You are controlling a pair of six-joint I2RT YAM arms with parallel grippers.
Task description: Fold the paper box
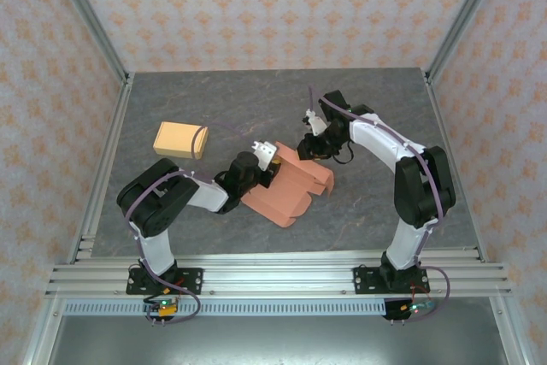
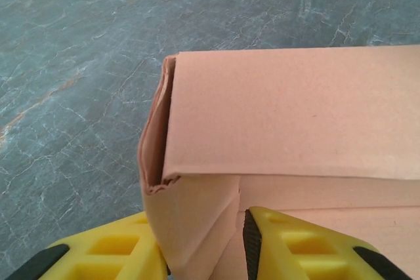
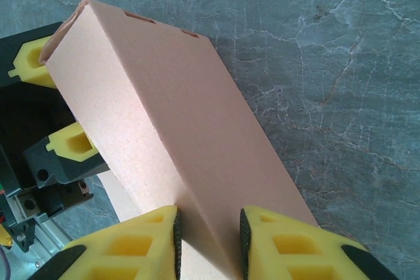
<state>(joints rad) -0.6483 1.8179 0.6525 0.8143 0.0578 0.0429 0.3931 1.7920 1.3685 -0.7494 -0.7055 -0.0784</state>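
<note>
1. The paper box (image 1: 289,187), salmon-pink and partly folded, lies near the middle of the table (image 1: 385,108), between the two arms.
2. The left gripper (image 2: 200,244) has its jaws narrowed onto a folded side wall at the box's left end; we see cardboard filling the gap between its yellow fingers (image 2: 111,254).
3. The right gripper (image 3: 209,234) is against the outside of a raised panel at the box's far end. Both fingertips seem to touch it, though the close view leaves us unsure.
4. A tan box (image 1: 180,139) rests well apart, at the far left.
</note>
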